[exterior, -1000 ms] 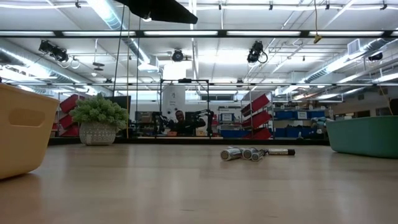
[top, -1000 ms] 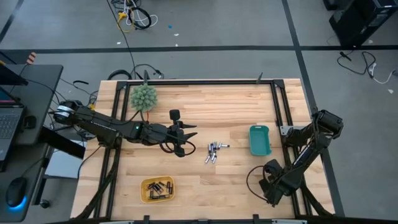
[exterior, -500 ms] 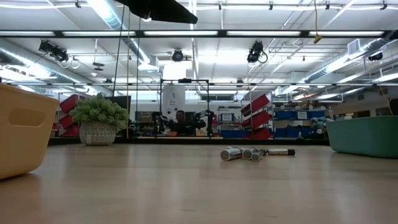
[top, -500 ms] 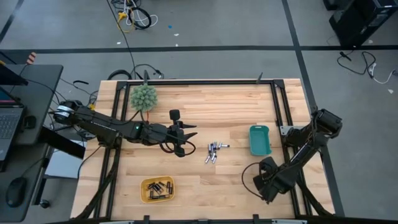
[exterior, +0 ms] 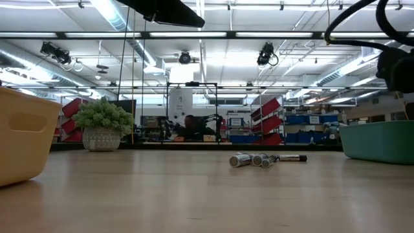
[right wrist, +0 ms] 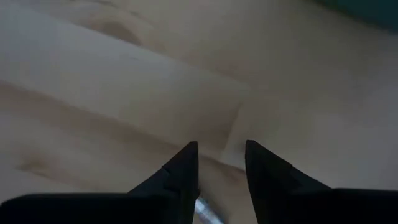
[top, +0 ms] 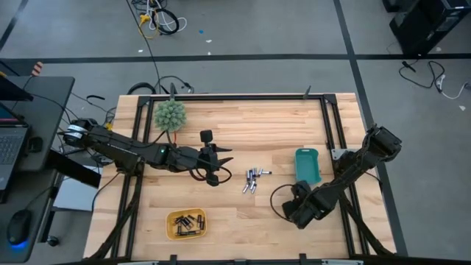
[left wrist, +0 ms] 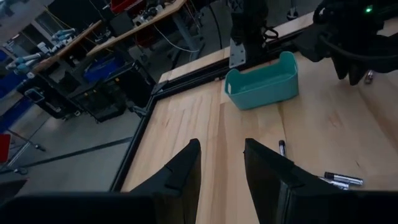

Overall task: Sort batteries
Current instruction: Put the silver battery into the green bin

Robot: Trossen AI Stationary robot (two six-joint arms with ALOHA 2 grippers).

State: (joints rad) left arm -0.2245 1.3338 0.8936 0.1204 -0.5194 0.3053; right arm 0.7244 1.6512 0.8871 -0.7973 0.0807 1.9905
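A small heap of loose batteries (top: pixel 252 179) lies at the middle of the frame on the wooden table (top: pixel 272 125), and more batteries fill the yellow tray (top: pixel 186 224) at lower left. Right of the heap stands the teal tray (top: pixel 307 165); a potted green plant (top: pixel 170 115) sits at upper left. The left gripper (top: pixel 223 163) hangs just left of the heap — jaws parted, holding nothing. The right gripper (top: pixel 295 211) hovers low over bare wood at lower right of the heap, jaws apart with nothing between them.
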